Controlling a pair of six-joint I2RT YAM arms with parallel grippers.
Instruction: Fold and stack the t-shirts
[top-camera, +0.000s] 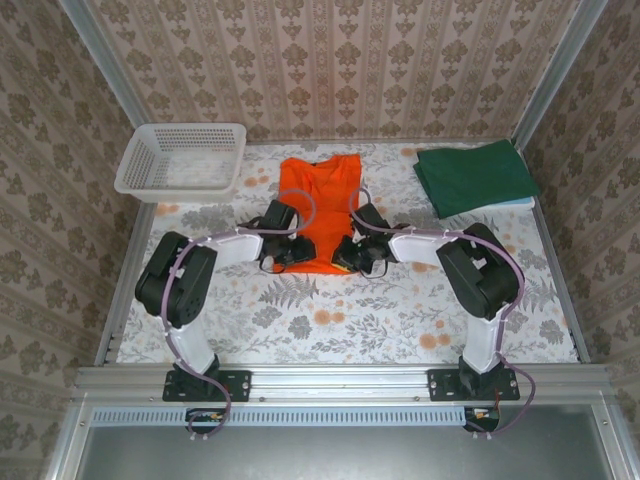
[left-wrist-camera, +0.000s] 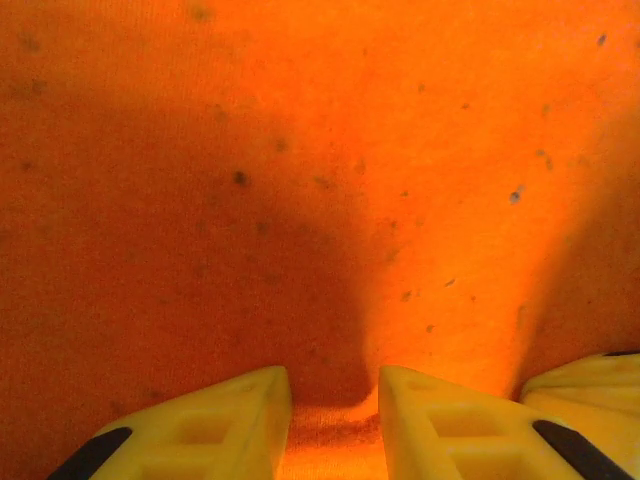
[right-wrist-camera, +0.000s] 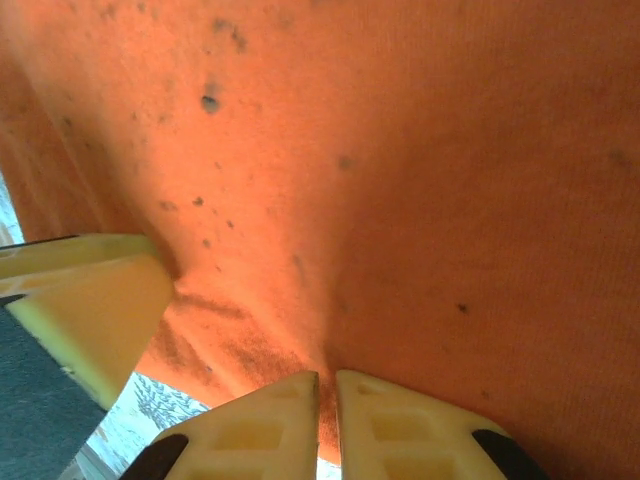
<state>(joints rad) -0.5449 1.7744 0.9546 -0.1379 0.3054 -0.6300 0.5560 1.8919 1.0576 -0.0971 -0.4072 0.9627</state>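
From my seat the nearest thing is the metal rail (top-camera: 340, 380) that carries both arm bases, and beyond it the table (top-camera: 330, 320), spread with a pale cover printed with grey ferns and orange blossoms. Both arms reach inward and meet at the near hem of the orange shirt (top-camera: 320, 195), which lies flat mid-table with its collar pointing away. The left gripper (left-wrist-camera: 335, 385) has its jaws partway apart with a ridge of orange cloth rising between them; I cannot tell whether they actually pinch it. The right gripper (right-wrist-camera: 327, 385), just beside it, has its jaws drawn almost together on a crease of the same hem, with a sliver of the table cover showing beneath the lifted edge. Farther back, the white basket (top-camera: 135, 175) sits at the far-left corner and the green shirt (top-camera: 475, 175) lies folded at the far right. Damask-patterned beige wallpaper (top-camera: 330, 70) closes three sides.
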